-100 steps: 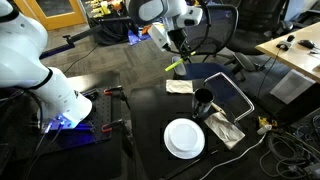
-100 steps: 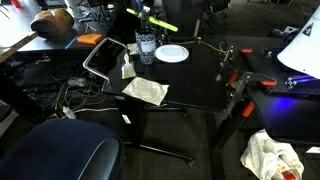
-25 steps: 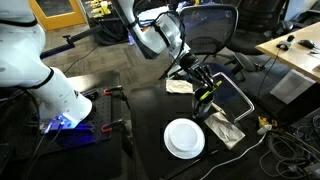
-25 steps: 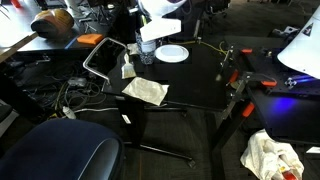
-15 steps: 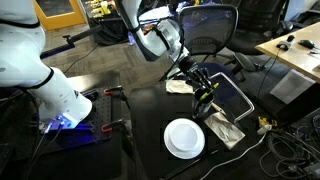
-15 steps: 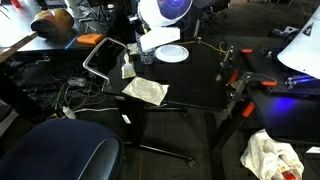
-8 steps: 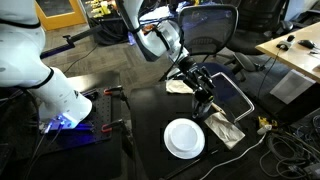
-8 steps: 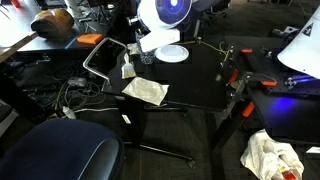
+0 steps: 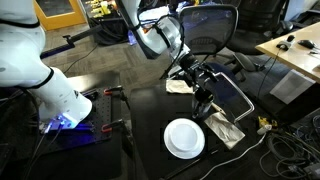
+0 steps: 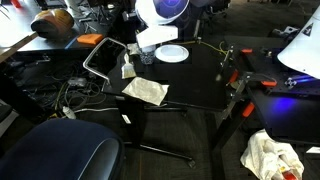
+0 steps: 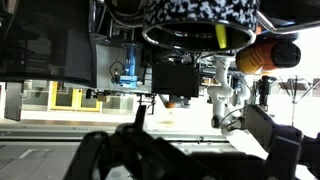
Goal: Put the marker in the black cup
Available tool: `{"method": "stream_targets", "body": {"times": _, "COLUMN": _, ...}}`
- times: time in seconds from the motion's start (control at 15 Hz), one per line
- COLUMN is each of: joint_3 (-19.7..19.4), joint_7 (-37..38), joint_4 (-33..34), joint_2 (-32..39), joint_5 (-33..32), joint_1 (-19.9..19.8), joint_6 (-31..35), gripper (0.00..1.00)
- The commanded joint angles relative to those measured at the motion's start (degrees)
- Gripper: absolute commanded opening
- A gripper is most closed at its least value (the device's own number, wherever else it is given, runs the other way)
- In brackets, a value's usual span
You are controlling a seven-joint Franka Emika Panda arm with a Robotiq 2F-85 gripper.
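In the wrist view the black cup (image 11: 200, 22) with its speckled wall fills the top middle, and a short stretch of the yellow-green marker (image 11: 221, 37) shows at its rim, apart from my fingers. My gripper (image 11: 197, 113) is open, with nothing between its dark fingers (image 11: 262, 125). In both exterior views the gripper (image 9: 198, 82) (image 10: 150, 42) hangs just above the cup (image 9: 203, 103) (image 10: 147, 56). The marker is too small to make out there.
A round white plate (image 9: 184, 138) (image 10: 172, 53) lies next to the cup. Crumpled paper (image 9: 226, 129), a napkin (image 9: 179, 87) and a paintbrush lie around it on the black table (image 9: 140, 120). Office chairs and cables surround the table.
The jaws have gone from shut to open over the cup. The yellow-green marker that showed at the fingertips is no longer between them.
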Motion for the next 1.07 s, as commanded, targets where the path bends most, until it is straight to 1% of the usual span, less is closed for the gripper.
{"method": "stream_targets", "body": {"times": 0.0, "joint_3": 0.78, "joint_7": 0.27, "joint_4": -2.49, "joint_2": -5.01, "joint_5": 1.79, "joint_1": 0.02, "joint_6": -0.89, "gripper": 1.0}}
{"method": "stream_targets", "body": {"times": 0.73, "joint_3": 0.68, "joint_7": -1.79, "joint_4": -7.45, "joint_2": -18.08, "joint_5": 1.64, "joint_1": 0.13, "joint_6": 0.66, "gripper": 1.0}}
{"method": "stream_targets", "body": {"times": 0.87, "joint_3": 0.56, "joint_7": -3.42, "joint_4": -8.25, "joint_2": -19.57, "joint_5": 1.78, "joint_1": -0.11, "joint_6": 2.12, "gripper": 1.0}}
{"method": "stream_targets", "body": {"times": 0.93, "joint_3": 0.37, "joint_7": -1.67, "joint_4": -5.79, "joint_2": -16.25, "joint_5": 1.21, "joint_1": 0.21, "joint_6": 0.44, "gripper": 1.0}}
{"method": "stream_targets", "body": {"times": 1.0, "joint_3": 0.36, "joint_7": -2.26, "joint_4": -6.21, "joint_2": -16.93, "joint_5": 1.22, "joint_1": 0.23, "joint_6": 0.78, "gripper": 1.0}}
